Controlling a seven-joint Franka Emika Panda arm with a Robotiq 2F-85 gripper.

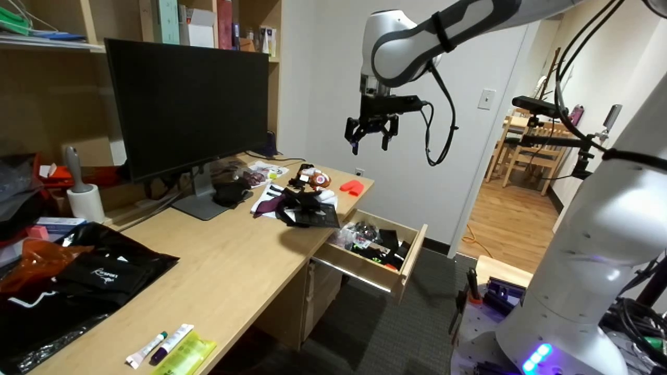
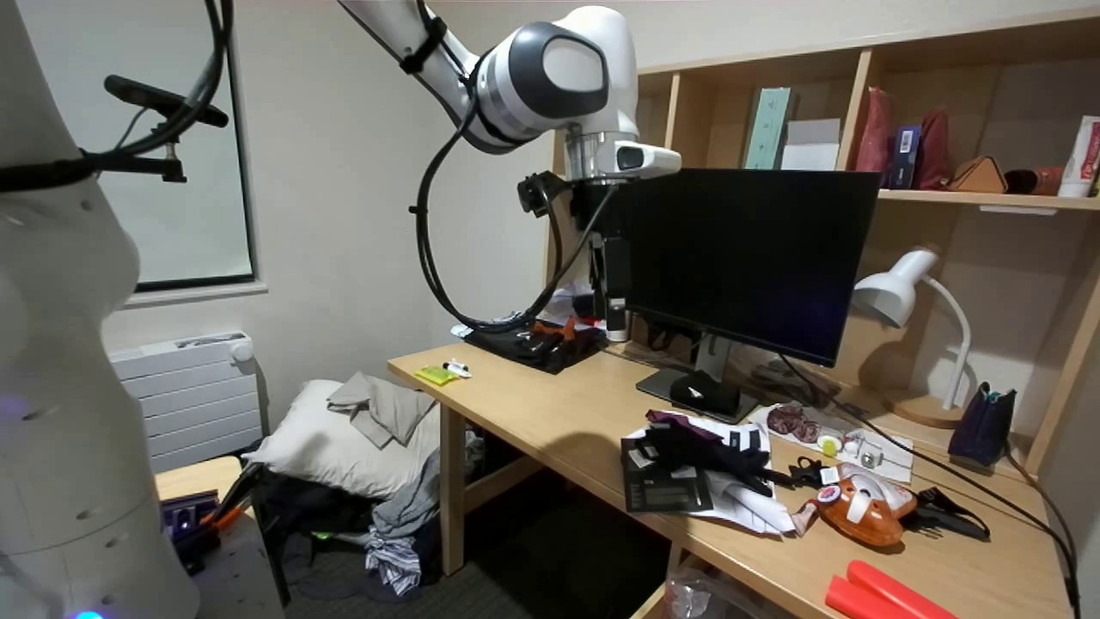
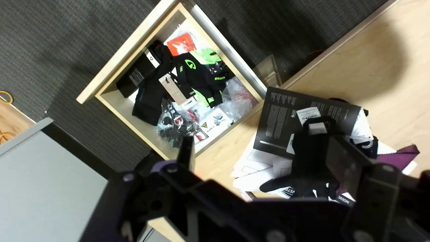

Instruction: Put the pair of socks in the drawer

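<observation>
The light-wood drawer [image 1: 411, 260] is pulled out under the desk's end. In the wrist view the drawer [image 3: 126, 52] holds black fabric items, some with green, an orange-red piece and clear plastic bags. A small black bundle [image 1: 232, 194] lies by the monitor's foot and also shows in an exterior view [image 2: 705, 392]. It may be the pair of socks, but I see no red on it and cannot tell for sure. My gripper [image 1: 370, 147] is open and empty, high above the desk's end. In the wrist view its fingers [image 3: 268, 151] are wide apart.
Below the gripper lie a black flat box [image 3: 278, 117], black gloves [image 3: 309, 154] and white papers. An orange-brown item [image 2: 859, 516] and red pieces [image 2: 885, 593] lie near the desk's end. The monitor [image 1: 193, 99] stands behind; a black plastic bag [image 1: 104, 276] lies farther along.
</observation>
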